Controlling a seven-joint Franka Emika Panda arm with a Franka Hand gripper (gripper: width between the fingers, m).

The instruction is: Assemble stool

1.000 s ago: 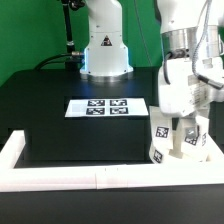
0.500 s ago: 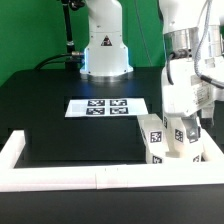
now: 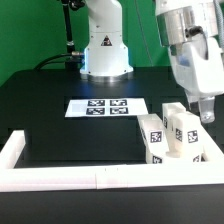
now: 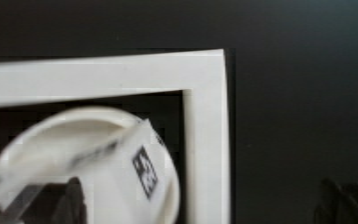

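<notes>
Pincer (image 3: 207, 117) now lifted off stool (image 3: 176, 140), looks released, nothing held; three legs stand below it in seat. Third leg standing.

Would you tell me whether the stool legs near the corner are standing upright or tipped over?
Upright: three tagged legs stand vertically on the seat in the exterior view; the claw hangs above them.

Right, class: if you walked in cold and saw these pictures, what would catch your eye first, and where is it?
First, the white stool standing upside down in the corner of the border rail, at the exterior view's lower right, its tagged legs pointing up. Above it hangs the robot's claw, clear of the legs. Then the marker board, flat on the black table mid-scene.
</notes>
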